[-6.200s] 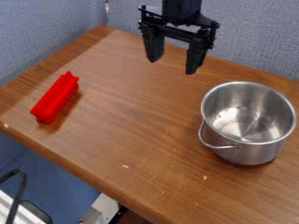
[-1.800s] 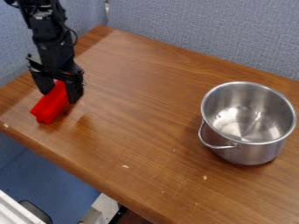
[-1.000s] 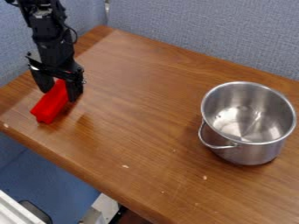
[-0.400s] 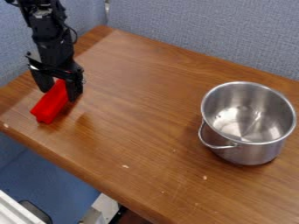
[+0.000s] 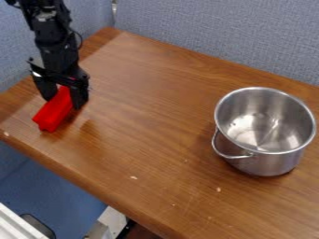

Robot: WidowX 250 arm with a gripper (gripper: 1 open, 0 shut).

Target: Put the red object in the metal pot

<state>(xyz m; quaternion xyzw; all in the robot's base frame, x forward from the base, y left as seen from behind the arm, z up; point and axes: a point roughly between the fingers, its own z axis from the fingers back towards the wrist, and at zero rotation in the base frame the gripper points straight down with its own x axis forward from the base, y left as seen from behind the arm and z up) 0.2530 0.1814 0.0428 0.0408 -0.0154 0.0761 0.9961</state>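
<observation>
The red object [image 5: 52, 114] lies flat near the left edge of the wooden table [image 5: 162, 121]. My gripper [image 5: 60, 94] hangs straight down over its far end. The black fingers [image 5: 80, 96] stand open on either side of the block, and that end of it is hidden behind them. Whether the fingers touch the block I cannot tell. The metal pot [image 5: 263, 129] stands upright at the right side of the table, shiny and with nothing inside, far from the gripper.
A blue-grey wall [image 5: 225, 28] rises behind the table. The table's front edge drops off to the floor, where a white object [image 5: 10, 229] shows at the bottom left corner.
None over the last second. Several seconds earlier the gripper hung at the back middle of the table; it has since come down over the red object at the left.
</observation>
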